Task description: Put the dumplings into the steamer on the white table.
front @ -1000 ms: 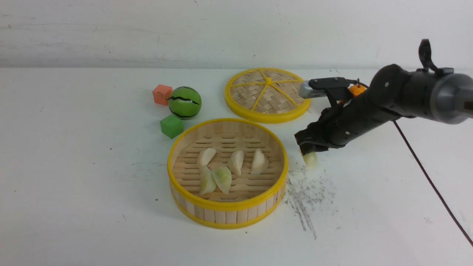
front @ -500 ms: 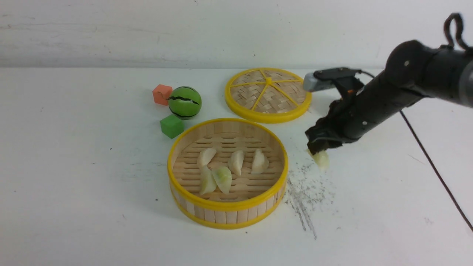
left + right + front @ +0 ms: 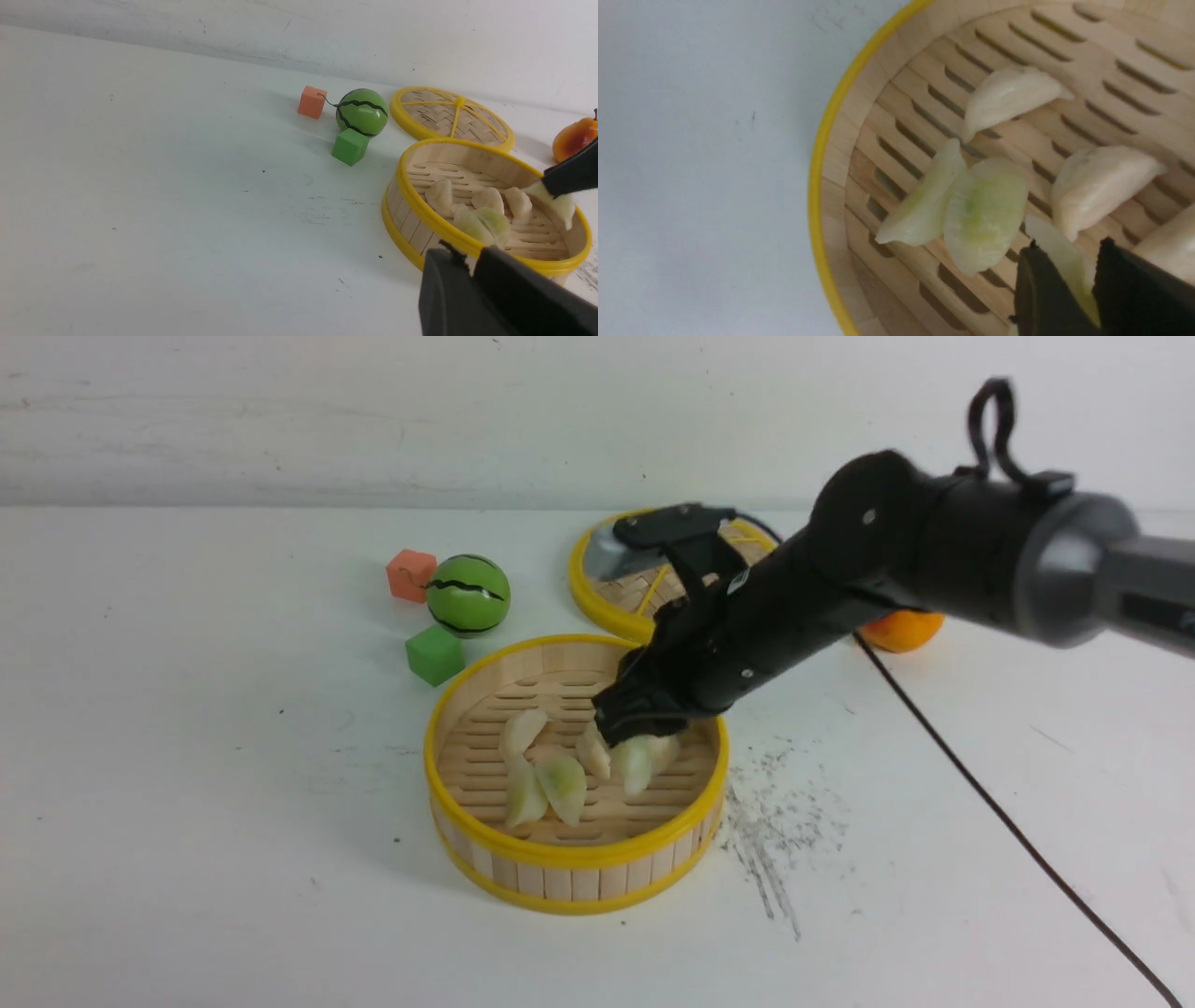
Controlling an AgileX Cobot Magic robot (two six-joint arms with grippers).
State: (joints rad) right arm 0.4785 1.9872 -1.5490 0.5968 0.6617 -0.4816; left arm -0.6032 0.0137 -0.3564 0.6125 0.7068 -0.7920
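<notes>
The steamer (image 3: 571, 855) stands at the middle of the white table (image 3: 187, 803), with several pale dumplings (image 3: 563, 787) lying on its slatted floor. My right gripper (image 3: 637, 737) hangs over the steamer's right half, shut on a cream, green-tinged dumpling (image 3: 638, 765) that dangles just above the floor. The right wrist view shows that dumpling (image 3: 1064, 261) pinched between the black fingers of the right gripper (image 3: 1070, 243), next to the other dumplings (image 3: 985, 210). My left gripper (image 3: 467, 254) is shut and empty, held well above the table.
The woven lid (image 3: 607, 607) lies behind the steamer, partly covered by my right arm. A watermelon ball (image 3: 468, 595), an orange cube (image 3: 410, 575) and a green cube (image 3: 434, 654) sit at the back left. An orange fruit (image 3: 901, 630) and a cable (image 3: 980, 803) are at the right.
My right arm has lifted the dumpling off the table by the scratch marks and swung left over the rim, so the dumpling now hangs inside the steamer.
</notes>
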